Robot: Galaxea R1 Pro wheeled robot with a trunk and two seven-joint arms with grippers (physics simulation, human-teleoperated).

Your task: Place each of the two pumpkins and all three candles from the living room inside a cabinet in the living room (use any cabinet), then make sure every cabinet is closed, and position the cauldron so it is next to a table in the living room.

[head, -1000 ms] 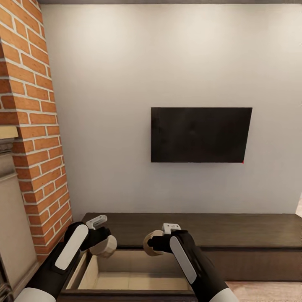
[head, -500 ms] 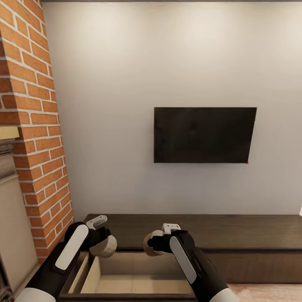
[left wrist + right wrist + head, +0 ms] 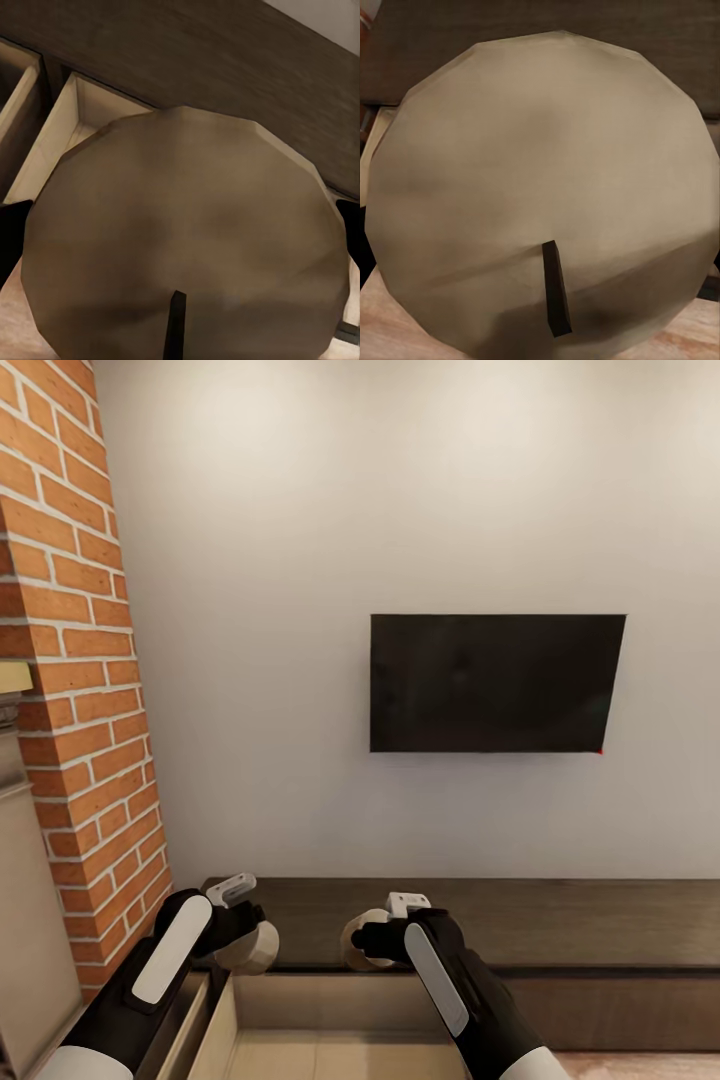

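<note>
Candles (image 3: 187, 240): pale beige, round, dark-wicked.

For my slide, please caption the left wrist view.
A pale round candle with a dark wick, held above the open drawer of a dark cabinet.

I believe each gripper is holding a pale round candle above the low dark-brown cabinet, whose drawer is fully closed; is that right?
Not quite: the drawer of the low dark-brown cabinet is open, as the head view shows. Each gripper does hold a pale round candle, left and right.

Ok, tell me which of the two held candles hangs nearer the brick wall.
The left candle, gripped by the left end effector, close to the brick wall. The right candle, in the right end effector, hangs farther over, below the TV.
</note>
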